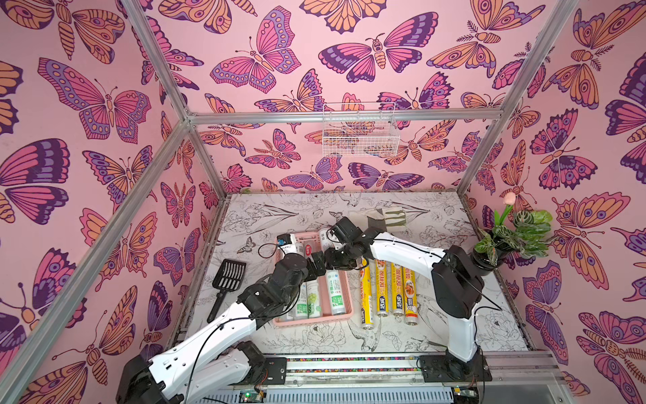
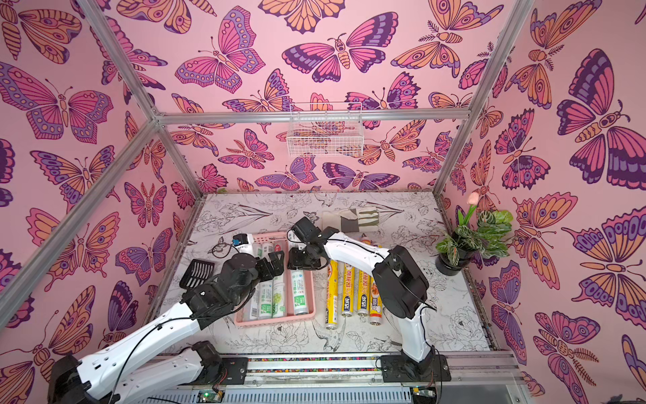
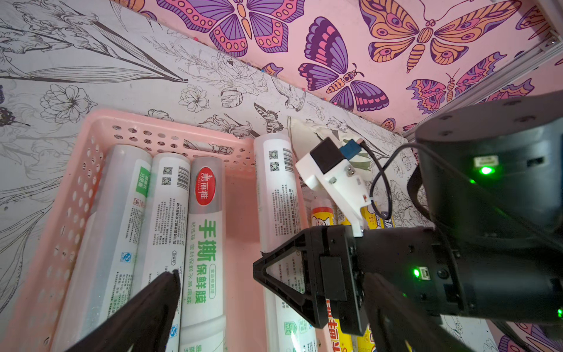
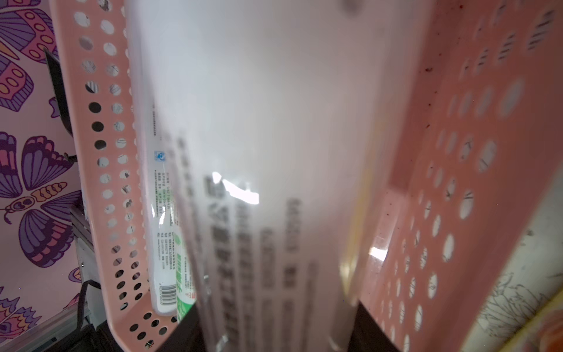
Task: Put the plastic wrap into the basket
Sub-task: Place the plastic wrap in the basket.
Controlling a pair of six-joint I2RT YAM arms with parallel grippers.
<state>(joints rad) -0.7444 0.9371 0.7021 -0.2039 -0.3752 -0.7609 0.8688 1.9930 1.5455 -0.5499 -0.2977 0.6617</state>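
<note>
The right gripper (image 1: 332,260) clamps a whitish roll (image 1: 334,288) lengthwise along the right wall of the basket (image 1: 304,321), its far end overhanging. The left gripper (image 1: 314,267) hovers open. The yellow rolls (image 1: 384,290) lie parallel on the tabletop (image 1: 437,332) beside that wall, nearer the right arm.

This looks like a robot test booth: two white robot arms (image 1: 216,328) are bolted to a rail (image 1: 349,365), a bare metal frame (image 1: 342,115) holds butterfly paper walls (image 1: 87,105), and a flower-drawn table (image 1: 437,332) lies under their fingers (image 3: 146,311).
</note>
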